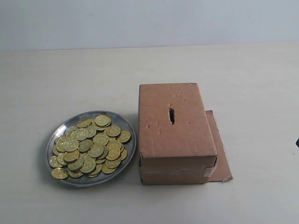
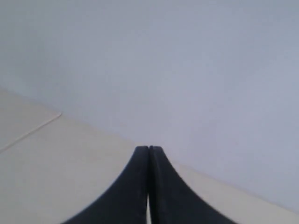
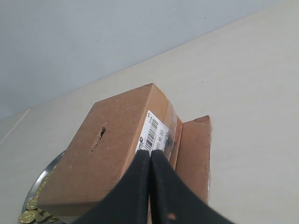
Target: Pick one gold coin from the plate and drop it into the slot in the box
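Exterior view: pale table (image 1: 70,74) with a pale wall (image 1: 149,21) behind. The plate (image 1: 70,122) sits on the left, heaped with gold coins (image 1: 88,147). The coins overlap in a loose pile, and a crescent of bare metal shows along the far rim. The box (image 1: 175,126) stands just right of the plate, close to it with a narrow gap between, long side running away from the camera. Its top face is dented. The slot (image 1: 172,115) is a short dark slit near the middle of the top, running lengthwise. Tape (image 1: 177,171) crosses the near end. A flat cardboard sheet (image 1: 222,154) lies on the table against the box's right side; whether it runs under the box cannot be told. Left wrist view: left hand (image 2: 148,149), two dark fingers pressed tip to tip with nothing between. Beyond it only table and wall, with a faint line (image 2: 32,128) across the table surface. Right wrist view: right hand (image 3: 150,154), fingers likewise pressed together and empty, looking across at the long right side of the box. That side carries a white barcode label (image 3: 152,135). The slot shows on the top face and the sheet lies alongside. The plate's rim and a few coins peep out past the box's left edge. The fingertips overlap the box's right side in the picture; the gap between them cannot be judged.
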Robot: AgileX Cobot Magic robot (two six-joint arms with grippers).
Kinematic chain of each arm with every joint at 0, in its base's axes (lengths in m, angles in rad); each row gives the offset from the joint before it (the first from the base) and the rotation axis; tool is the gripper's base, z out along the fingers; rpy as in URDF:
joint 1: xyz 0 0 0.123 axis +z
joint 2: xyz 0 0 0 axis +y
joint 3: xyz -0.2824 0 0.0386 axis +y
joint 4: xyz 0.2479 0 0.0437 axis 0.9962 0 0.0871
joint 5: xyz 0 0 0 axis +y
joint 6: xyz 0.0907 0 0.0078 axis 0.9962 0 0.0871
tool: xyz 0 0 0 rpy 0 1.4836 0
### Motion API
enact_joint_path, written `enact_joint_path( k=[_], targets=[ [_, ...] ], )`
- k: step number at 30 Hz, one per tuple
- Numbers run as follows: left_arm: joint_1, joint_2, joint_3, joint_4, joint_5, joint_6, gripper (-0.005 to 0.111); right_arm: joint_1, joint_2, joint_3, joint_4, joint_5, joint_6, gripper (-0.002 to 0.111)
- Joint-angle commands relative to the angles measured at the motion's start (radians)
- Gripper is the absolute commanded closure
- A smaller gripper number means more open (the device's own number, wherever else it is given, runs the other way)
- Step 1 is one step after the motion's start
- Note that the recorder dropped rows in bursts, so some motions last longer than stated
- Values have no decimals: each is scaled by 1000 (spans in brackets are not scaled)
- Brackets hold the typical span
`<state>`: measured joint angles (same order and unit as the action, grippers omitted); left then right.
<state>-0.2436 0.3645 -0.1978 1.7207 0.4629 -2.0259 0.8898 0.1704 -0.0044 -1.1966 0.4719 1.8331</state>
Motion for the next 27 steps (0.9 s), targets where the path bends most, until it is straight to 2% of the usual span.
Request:
enact_joint_path(
  k=[1, 7, 13, 23, 27],
  targets=[
    [81, -108, -61, 24, -164, 94, 107, 1, -5, 4, -8, -3, 0, 108],
    [172, -234, -55, 24, -313, 94, 107, 1, -5, 4, -8, -3, 0, 108],
    [229, -357, -34, 24, -351, 97, 107, 1, -5, 4, -8, -3, 0, 108],
    [244, -365, 47, 24, -376, 113, 107, 1, -5, 4, -8, -3, 0, 108],
    [244, -365, 20, 24, -365, 207, 107, 1, -5, 4, -8, -3, 0, 108]
  ],
)
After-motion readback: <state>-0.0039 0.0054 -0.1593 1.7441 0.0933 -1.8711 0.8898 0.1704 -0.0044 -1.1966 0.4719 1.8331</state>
